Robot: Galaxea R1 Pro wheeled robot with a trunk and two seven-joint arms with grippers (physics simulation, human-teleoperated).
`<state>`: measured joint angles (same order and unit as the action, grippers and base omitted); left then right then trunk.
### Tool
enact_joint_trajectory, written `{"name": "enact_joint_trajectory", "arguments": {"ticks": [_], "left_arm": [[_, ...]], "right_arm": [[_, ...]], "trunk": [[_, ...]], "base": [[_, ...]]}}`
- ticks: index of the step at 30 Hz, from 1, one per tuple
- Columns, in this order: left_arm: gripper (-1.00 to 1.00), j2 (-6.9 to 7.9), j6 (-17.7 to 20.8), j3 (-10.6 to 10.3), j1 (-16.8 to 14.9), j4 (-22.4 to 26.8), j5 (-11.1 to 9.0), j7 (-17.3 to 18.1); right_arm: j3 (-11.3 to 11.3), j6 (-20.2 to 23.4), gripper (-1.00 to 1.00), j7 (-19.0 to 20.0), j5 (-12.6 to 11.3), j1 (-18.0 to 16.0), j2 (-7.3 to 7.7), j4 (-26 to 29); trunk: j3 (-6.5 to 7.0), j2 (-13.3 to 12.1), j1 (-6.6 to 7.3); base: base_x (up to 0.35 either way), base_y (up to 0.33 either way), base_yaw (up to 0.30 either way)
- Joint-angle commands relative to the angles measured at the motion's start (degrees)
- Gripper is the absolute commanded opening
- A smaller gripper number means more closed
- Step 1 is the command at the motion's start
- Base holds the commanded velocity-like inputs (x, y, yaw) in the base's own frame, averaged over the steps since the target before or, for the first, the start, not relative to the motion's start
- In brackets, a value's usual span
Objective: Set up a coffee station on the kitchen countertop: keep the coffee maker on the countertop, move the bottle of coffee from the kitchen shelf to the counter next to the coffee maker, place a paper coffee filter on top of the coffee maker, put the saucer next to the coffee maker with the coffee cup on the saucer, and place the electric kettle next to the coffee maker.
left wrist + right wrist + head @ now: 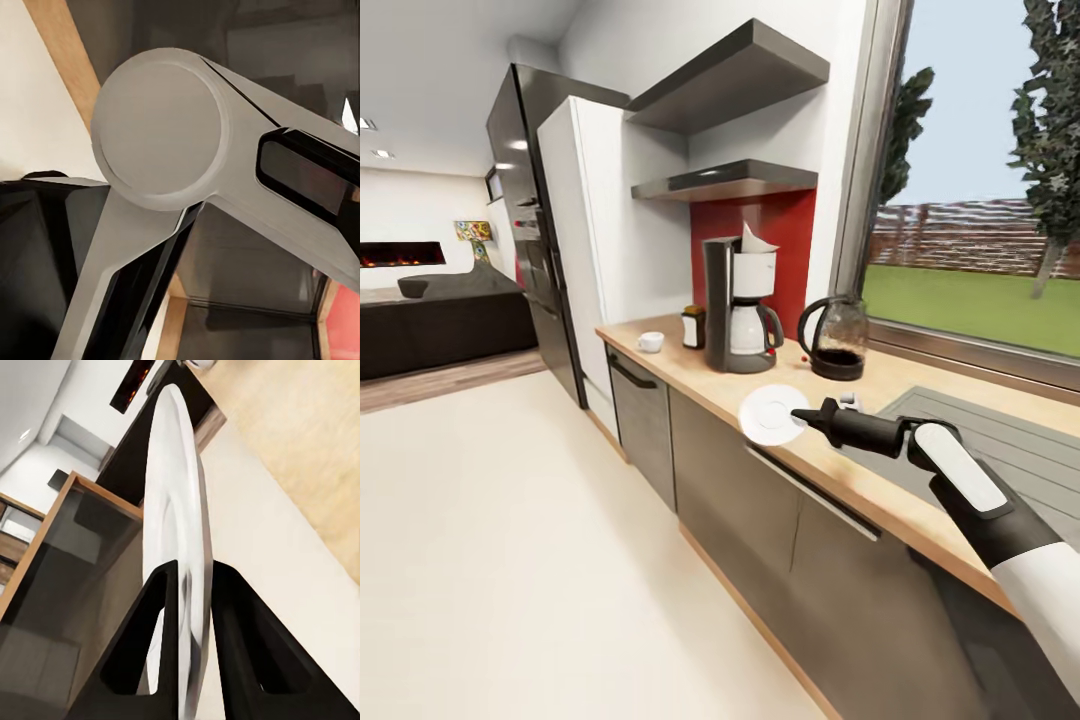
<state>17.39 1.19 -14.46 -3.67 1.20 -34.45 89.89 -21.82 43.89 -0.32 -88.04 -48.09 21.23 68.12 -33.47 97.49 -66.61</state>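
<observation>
— Where's the saucer (772, 413)?
— Clamped by its rim in the right pincer (807, 417), above the tabletop (900, 385) edge.
— And the rest?
— At its 11 o'clock stands the coffee maker (739, 308), filter (755, 240) on top; the kettle (834, 338) at 1 o'clock; bottle (693, 327) and cup (650, 342) further left.

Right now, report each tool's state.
Left tool: cannot be told.
Right tool: closed on the saucer, held tilted over the kitchen countertop.
</observation>
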Motion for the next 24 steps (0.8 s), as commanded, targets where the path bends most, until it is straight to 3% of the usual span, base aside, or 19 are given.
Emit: {"name": "enact_joint_trajectory", "arguments": {"ticks": [1, 24], "left_arm": [[1.00, 0.01, 0.1, -0.5, 0.0, 0.0, -0.4, 0.1], [1.00, 0.01, 0.2, -0.5, 0.0, 0.0, -0.4, 0.1]], "right_arm": [[-0.1, 0.1, -1.00, 0.0, -0.3, -0.1, 0.04, 0.0], [-0.1, 0.1, -1.00, 0.1, -0.5, -0.1, 0.04, -2.2]], "trunk": [[-0.06, 0.0, -0.02], [-0.06, 0.0, -0.02]], "base": [[0.250, 0.263, 0.000], [0.240, 0.251, 0.000]]}}
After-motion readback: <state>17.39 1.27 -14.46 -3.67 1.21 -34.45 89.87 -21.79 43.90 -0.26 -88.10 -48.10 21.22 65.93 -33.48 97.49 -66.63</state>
